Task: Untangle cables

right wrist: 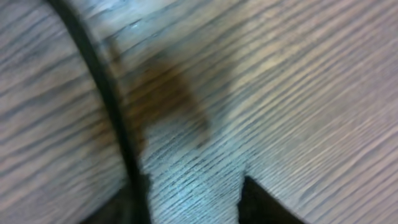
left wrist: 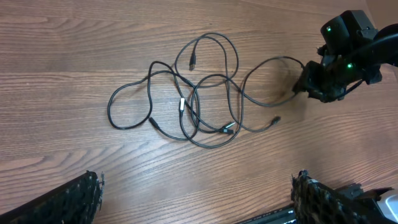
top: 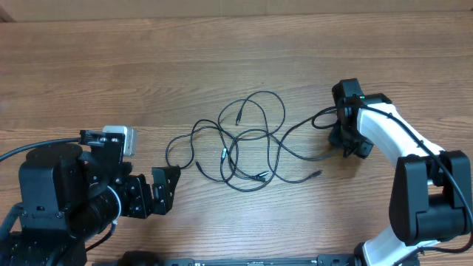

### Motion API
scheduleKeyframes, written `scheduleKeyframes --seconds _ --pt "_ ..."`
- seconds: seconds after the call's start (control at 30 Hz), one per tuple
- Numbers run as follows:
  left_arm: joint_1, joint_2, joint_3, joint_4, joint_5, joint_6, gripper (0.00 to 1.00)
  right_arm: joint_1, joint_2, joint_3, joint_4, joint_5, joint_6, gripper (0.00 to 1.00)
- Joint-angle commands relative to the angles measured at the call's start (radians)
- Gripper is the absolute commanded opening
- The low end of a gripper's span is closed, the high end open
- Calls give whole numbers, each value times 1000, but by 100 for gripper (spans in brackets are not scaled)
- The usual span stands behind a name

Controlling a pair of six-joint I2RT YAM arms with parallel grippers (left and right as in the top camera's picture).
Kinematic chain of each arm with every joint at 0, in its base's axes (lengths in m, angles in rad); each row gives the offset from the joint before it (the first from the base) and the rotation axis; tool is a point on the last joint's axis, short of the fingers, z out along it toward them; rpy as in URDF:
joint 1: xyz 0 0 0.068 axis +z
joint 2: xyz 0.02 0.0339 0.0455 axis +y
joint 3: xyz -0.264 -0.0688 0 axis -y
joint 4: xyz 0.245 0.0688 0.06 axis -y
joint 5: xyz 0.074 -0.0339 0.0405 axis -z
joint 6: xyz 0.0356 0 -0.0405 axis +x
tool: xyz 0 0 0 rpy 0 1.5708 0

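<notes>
Cables (top: 236, 144) just beside right fingers (right wrist: 267, 202)

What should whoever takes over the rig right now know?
Left end effector: open, empty, apart from the cables.
Right end effector: jaws apart, low on the table at the tangle's right loop; no grip visible.
Cables: one tangled heap mid-table.
Done: nothing separated.
To do: pull each cable free and lay them apart.
</notes>
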Motion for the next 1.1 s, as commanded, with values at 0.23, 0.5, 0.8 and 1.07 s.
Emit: scheduleKeyframes --seconds 0.23,0.5,0.8,1.07 --pt "4 0 -1 1 -6 -7 100 -3 -1 -6 4 17 4 19" --pt "4 0 -1 1 -6 -7 100 -3 -1 -5 4 17 4 4" --pt "4 -1 -1 1 -6 -7 100 -3 -6 116 -144 17 4 4" --pt "4 -1 -1 1 -6 -7 99 -3 -79 363 -338 16 -14 4"
